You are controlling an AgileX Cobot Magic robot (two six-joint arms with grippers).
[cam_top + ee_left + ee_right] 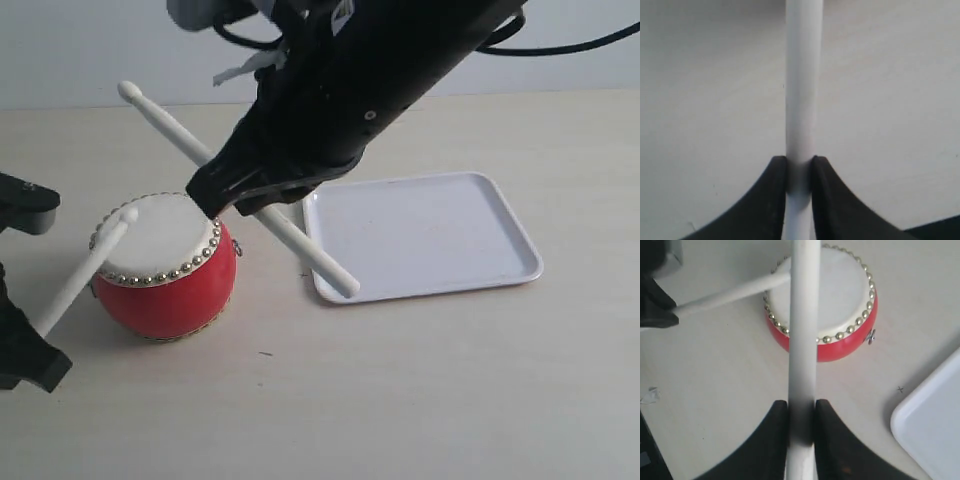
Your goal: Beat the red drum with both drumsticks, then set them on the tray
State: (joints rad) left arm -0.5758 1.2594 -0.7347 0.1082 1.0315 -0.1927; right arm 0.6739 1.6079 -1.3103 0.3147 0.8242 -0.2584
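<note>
The red drum stands left of the middle, with its off-white studded skin facing up. My left gripper is shut on one drumstick, whose rounded tip rests on the skin. Seen from the left wrist, that gripper pinches the drumstick. My right gripper hangs over the drum's right side, shut on the other drumstick, which slants above the drum. The right wrist view shows this gripper clamped on its drumstick above the drum. The white tray lies to the right.
The right arm's dark body crosses the upper middle of the exterior view. The lower end of the right drumstick overhangs the tray's near left corner. In the right wrist view the tray's corner and the left drumstick both show.
</note>
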